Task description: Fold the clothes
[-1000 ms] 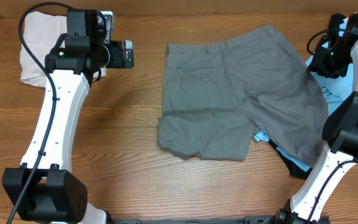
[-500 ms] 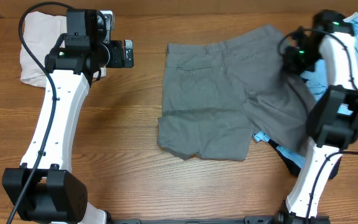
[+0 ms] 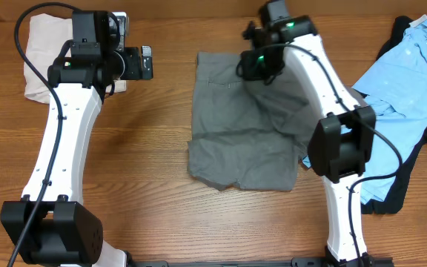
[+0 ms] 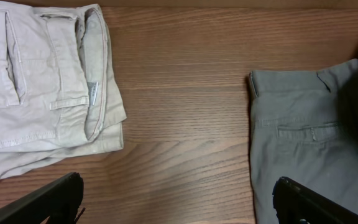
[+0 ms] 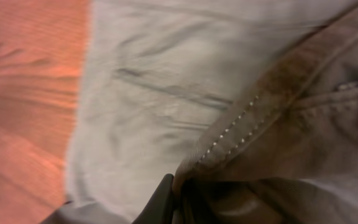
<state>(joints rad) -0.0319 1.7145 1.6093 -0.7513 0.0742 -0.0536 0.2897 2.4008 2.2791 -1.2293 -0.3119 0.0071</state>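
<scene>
Grey shorts, side edge in tight pinch of right gripper; left gripper spread wide above table.

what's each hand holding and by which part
The right hand pinches the grey shorts by a stitched edge, likely the side seam; the left hand is open and empty.

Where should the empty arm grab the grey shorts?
Probably the top-left waistband corner of the grey shorts, coming from the left. It lies flat and thick-edged with bare table beside it, clear of the right fingers pinching the side edge.
</scene>
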